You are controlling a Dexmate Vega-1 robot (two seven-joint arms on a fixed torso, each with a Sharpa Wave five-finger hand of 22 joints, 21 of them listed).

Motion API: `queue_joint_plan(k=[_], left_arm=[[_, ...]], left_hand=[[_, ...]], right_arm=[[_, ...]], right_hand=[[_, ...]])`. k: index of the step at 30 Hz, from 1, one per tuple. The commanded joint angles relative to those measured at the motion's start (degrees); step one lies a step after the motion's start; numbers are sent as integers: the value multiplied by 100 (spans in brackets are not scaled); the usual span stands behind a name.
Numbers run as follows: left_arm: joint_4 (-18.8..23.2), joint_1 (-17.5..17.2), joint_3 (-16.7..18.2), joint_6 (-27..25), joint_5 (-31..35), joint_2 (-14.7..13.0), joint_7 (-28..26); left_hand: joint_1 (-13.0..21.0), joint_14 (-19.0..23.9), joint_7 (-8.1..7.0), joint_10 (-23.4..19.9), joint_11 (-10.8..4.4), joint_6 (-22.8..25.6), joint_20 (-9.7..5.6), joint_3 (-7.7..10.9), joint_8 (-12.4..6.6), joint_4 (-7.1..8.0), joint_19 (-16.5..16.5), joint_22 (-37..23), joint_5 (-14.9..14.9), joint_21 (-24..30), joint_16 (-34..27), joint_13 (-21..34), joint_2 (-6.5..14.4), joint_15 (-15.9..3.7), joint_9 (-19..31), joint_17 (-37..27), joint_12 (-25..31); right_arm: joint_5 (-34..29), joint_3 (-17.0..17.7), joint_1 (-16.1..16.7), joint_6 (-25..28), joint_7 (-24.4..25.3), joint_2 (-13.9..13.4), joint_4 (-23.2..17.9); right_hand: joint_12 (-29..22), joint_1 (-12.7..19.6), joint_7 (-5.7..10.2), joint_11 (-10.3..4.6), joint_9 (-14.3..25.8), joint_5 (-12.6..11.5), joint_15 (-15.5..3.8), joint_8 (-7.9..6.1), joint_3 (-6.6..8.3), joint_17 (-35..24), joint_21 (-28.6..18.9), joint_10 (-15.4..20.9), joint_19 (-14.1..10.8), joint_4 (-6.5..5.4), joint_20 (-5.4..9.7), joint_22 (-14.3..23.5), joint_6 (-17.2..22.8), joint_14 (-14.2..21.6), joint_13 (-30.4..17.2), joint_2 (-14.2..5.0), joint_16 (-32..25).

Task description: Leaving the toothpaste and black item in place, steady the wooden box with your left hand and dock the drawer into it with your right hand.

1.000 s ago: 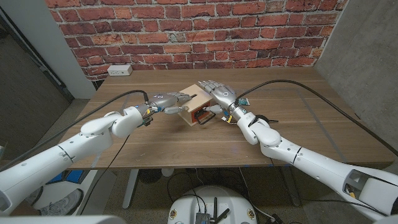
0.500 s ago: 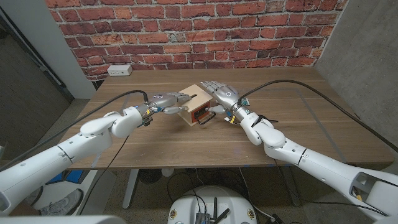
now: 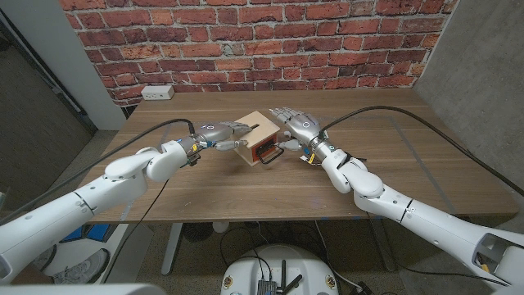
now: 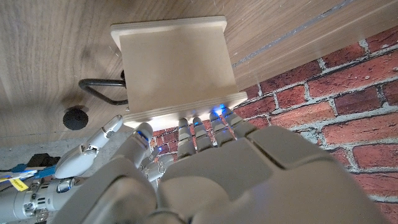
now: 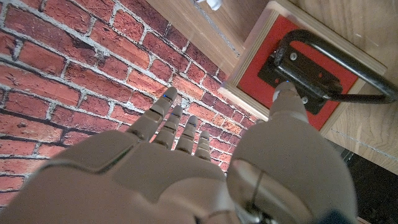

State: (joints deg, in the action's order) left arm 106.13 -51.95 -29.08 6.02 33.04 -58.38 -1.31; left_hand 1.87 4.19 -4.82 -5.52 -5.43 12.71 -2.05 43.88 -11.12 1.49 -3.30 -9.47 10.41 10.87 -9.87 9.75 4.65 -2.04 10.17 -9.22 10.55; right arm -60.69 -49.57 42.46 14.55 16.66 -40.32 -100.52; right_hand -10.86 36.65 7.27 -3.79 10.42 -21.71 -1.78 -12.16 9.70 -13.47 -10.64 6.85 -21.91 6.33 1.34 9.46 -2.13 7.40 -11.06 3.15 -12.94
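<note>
Two hands are touching the pale plywood box (image 3: 255,131) mid-counter: left hand (image 3: 219,133) pressing its side, fingers extended; right hand (image 3: 296,127) spread, thumb touching the red-faced drawer (image 5: 297,70) with its black handle (image 5: 339,62).

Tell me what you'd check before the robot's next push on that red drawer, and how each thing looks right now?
1. Left hand touching the wooden box to steady it: ok; its fingers meet the box's edge.
2. Right hand at the drawer: ok; a fingertip rests by the black handle.
3. Drawer fully docked: cannot tell; the red front looks nearly flush.
4. Toothpaste and black item left in place: cannot tell; the right hand hides that spot.
5. Box flat on the table: ok.
</note>
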Motion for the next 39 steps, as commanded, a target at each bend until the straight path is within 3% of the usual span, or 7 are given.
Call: queue_joint_plan(k=[1,20,31,39], left_arm=[[44,-13,54,11,24,-27,-90],[236,-287,312,-334,-111,-20,-367],[-187,-124,364,-46,-431,190,-754],[-426,-51,343,-147,-446,454,-1158]], left_hand=[[12,0,21,-9,22,17,-787,37,1,-2,-59,-18,-3,-3,1,25,448,-474,14,-23,-8],[15,10,34,-11,20,16,-767,44,3,-3,-94,-17,-3,6,-6,25,451,-472,15,-23,-5],[16,23,34,-27,19,39,-757,49,-4,-3,-112,-17,-3,9,-10,25,449,-467,15,-23,2],[23,31,36,-38,33,57,-739,54,-8,-12,-141,-17,-3,16,-9,25,449,-461,15,-20,5]], right_arm=[[57,253,272,-6,-149,-247,-393],[463,686,627,35,-246,-332,-711],[733,914,716,173,-499,-378,-924],[1170,1102,724,-17,-534,-467,-920]], right_hand=[[-57,24,14,-1,10,-27,-7,-20,12,-3,-33,53,-75,-18,-11,13,41,55,-27,-58,-24],[-49,-37,18,4,9,-28,-12,-11,-1,-19,-32,64,-98,-45,1,13,69,59,-28,-92,-30],[-54,-119,5,14,9,-20,-38,-18,-16,-37,-39,100,-136,-92,26,13,125,81,-28,-142,-47],[-69,-171,-4,-8,9,-9,-98,-22,-27,-46,-54,162,-206,-115,93,12,170,104,-28,-170,-58]])
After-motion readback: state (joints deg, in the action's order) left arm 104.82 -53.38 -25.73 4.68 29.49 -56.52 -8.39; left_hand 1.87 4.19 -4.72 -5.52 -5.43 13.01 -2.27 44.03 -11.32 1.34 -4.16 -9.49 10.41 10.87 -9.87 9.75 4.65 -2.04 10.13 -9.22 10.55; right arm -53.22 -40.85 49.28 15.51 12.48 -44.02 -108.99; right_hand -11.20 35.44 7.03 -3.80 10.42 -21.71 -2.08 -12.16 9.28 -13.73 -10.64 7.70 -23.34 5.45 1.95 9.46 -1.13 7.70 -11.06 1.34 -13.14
